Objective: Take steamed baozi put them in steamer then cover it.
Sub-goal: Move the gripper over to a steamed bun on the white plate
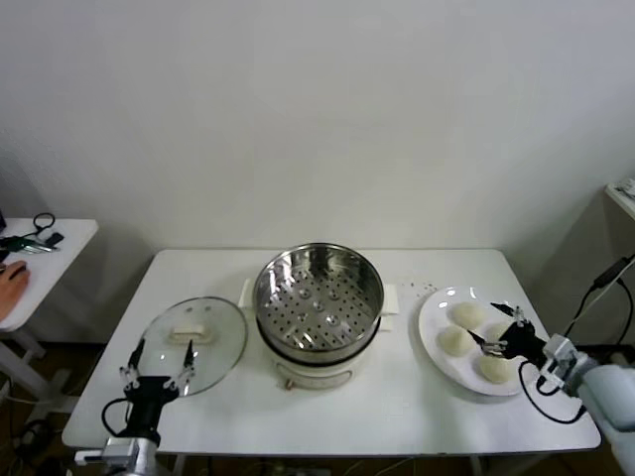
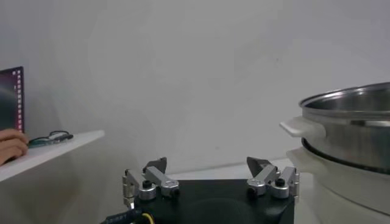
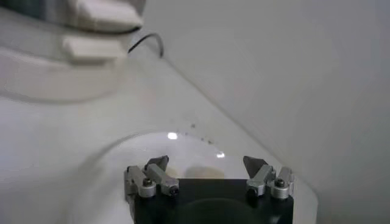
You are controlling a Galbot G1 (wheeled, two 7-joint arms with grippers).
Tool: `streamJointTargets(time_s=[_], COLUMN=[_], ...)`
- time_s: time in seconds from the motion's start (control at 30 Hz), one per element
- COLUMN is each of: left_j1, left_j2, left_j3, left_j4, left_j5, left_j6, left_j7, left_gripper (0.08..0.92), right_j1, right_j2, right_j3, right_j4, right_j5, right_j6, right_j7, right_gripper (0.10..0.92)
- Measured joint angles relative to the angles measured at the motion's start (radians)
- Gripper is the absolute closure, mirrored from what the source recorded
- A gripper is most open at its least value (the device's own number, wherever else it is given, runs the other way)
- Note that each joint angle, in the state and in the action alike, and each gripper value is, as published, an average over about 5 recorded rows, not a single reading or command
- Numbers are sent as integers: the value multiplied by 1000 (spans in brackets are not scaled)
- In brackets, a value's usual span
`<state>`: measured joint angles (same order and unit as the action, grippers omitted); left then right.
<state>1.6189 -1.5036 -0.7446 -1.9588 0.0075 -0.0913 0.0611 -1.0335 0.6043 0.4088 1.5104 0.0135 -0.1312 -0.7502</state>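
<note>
We look down from the robot's head at a white rectangular table (image 1: pixel 327 416) against a pale wall. At its centre stands the steamer (image 1: pixel 318 297), a large round shiny steel pot with a perforated floor on a white base with side handles. We take it as our landmark. The steamer is uncovered and we see nothing inside it.

To the left of the steamer, lying flat on the table and just beside it, is the cover (image 1: pixel 193 342), a round clear glass lid with a metal rim and a cream-white bar handle. The left gripper (image 1: pixel 157 374) sits at the cover's near edge with its black fingers spread apart, grasping nothing.

To the right of the steamer rests a flat white round plate (image 1: pixel 435 335) carrying the steamed baozi (image 1: pixel 465 314), small smooth cream-white dough buns. We count three clearly; a fourth may sit behind the right gripper (image 1: pixel 493 337), though we cannot be sure from this angle. That gripper reaches in over the plate from the far right side, fingers wide apart, close to the buns but not closed on any.

Farther left of the steamer, well apart, a second white side table (image 1: pixel 50 253) holds dark cables, and a person's hand (image 1: pixel 12 283) rests on it.

We judge the task barely begun: no bun is in the pot, and the lid is off. Moving every bun and then covering the steamer all remains.
</note>
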Motion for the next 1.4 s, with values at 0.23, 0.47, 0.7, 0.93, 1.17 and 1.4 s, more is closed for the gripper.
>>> streamJointTargets(time_s=[0.23, 0.47, 0.7, 0.93, 1.17, 1.4], left_j1=[-6, -10, -15, -15, -17, -18], left_j2=[7, 11, 10, 15, 15, 14], left_j3=[-2, -7, -18, -32, -35, -40], left_j4=[4, 12, 21, 36, 46, 58], left_j5=[-7, -9, -13, -18, -18, -17], left_j6=[8, 17, 24, 26, 30, 29], left_j7=[-5, -8, -9, -10, -10, -10], left_gripper=[177, 177, 177, 177, 177, 177], right_j1=[339, 690, 907, 1004, 1043, 1062], right_j2=[-69, -43, 49, 151, 240, 300], right_j3=[-323, -686, -928, -1038, -1098, -1126], right_j4=[-123, -283, -461, -615, -734, -813], right_j5=[-91, -147, -197, -237, -262, -280], right_j6=[12, 45, 87, 126, 152, 172], right_j7=[-173, -283, -348, -370, -390, -399], right_gripper=[203, 203, 203, 203, 203, 203])
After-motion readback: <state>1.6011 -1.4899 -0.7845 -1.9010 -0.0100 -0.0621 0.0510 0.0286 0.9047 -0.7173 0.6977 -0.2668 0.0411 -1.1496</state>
